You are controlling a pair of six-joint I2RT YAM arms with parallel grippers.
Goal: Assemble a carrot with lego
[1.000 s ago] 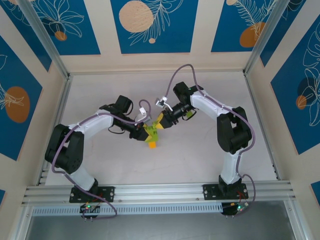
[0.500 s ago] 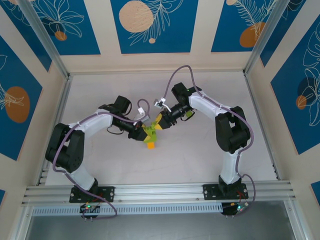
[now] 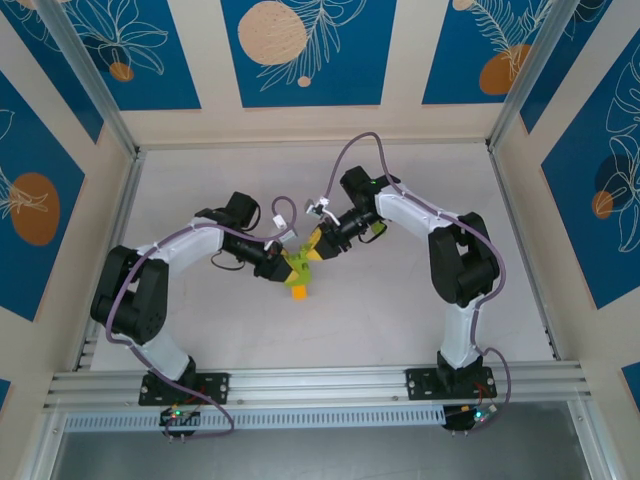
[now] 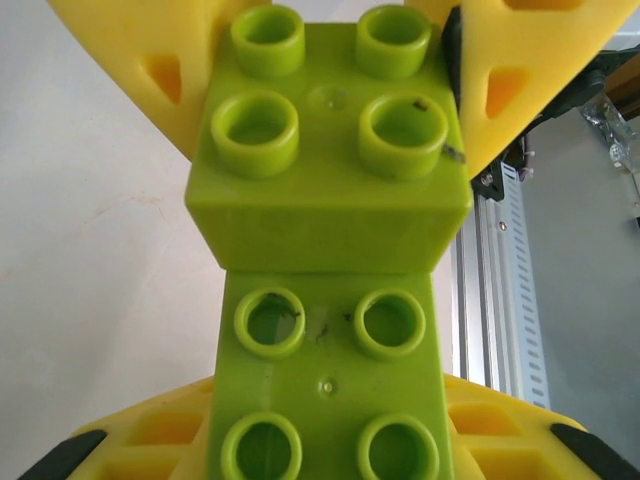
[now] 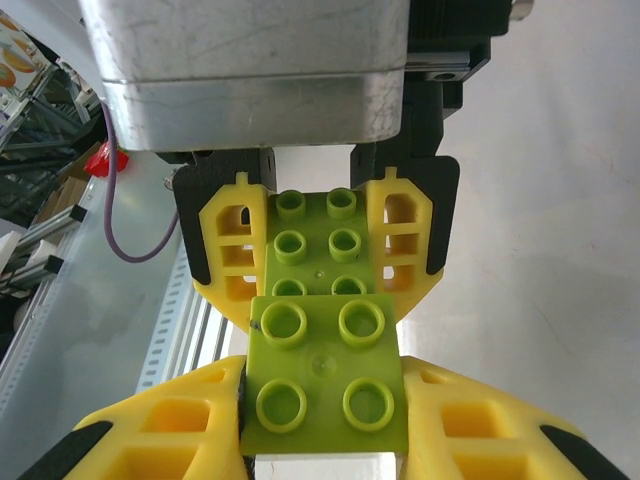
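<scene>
My two grippers meet over the middle of the table. The left gripper [image 3: 284, 263] [image 4: 330, 445] is shut on a long lime-green lego brick [image 4: 330, 390], studs facing the camera. A square lime-green brick [image 4: 330, 170] sits on that long brick's far end. My right gripper [image 3: 313, 249] [image 5: 325, 405] is shut on the square brick [image 5: 325, 375], with the long brick [image 5: 318, 245] beyond it between the left gripper's yellow fingers [image 5: 228, 245]. A small orange brick [image 3: 299, 291] shows just below the green cluster [image 3: 297, 264]; I cannot tell if it is joined to it.
The white table [image 3: 400, 310] is walled by aluminium posts and blue patterned panels. A metal rail [image 3: 320, 385] runs along the near edge by both arm bases. Cables loop over both arms.
Both grippers, with the bricks between them, have drifted slightly to the left. Both grips are unchanged.
</scene>
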